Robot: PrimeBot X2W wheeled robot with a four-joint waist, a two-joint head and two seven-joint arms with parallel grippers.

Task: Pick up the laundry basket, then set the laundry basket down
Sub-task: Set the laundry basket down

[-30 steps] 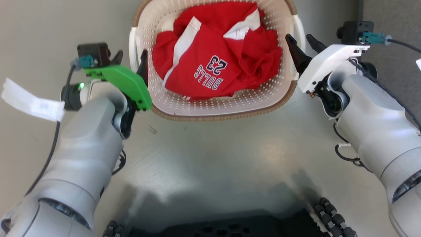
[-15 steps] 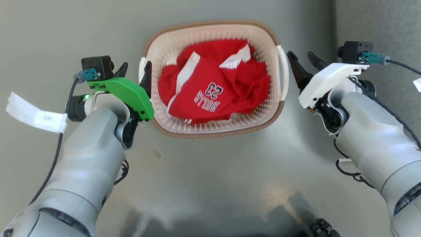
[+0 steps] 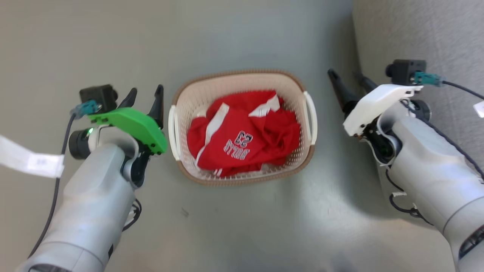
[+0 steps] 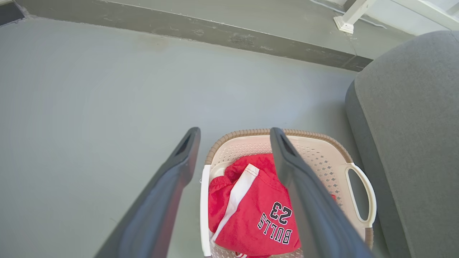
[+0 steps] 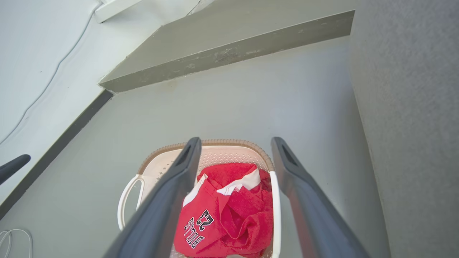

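Observation:
The laundry basket [image 3: 242,73], cream with a brown rim and white side handles, stands on the grey floor with a red jersey [image 3: 245,139] inside. My left gripper [image 3: 145,94] hangs open just left of the left handle [image 3: 172,132], clear of it. Off to the right of the right handle [image 3: 311,113], my right gripper [image 3: 346,77] is open too, with a gap between. In the left wrist view the basket [image 4: 322,150] lies below the open left gripper [image 4: 233,130]. The right wrist view has the basket [image 5: 157,165] under the open right gripper [image 5: 235,139].
A grey upholstered seat [image 3: 416,34] rises close on the right, beside my right arm, also in the left wrist view [image 4: 412,125]. A raised floor step [image 5: 229,53] runs beyond the basket. A white paper tag [image 3: 30,160] hangs from my left arm's cable.
The head camera has pulled back, so the basket looks smaller and lower. Both grippers, close against the handles a second ago, now stand apart from them. The basket stays on the floor.

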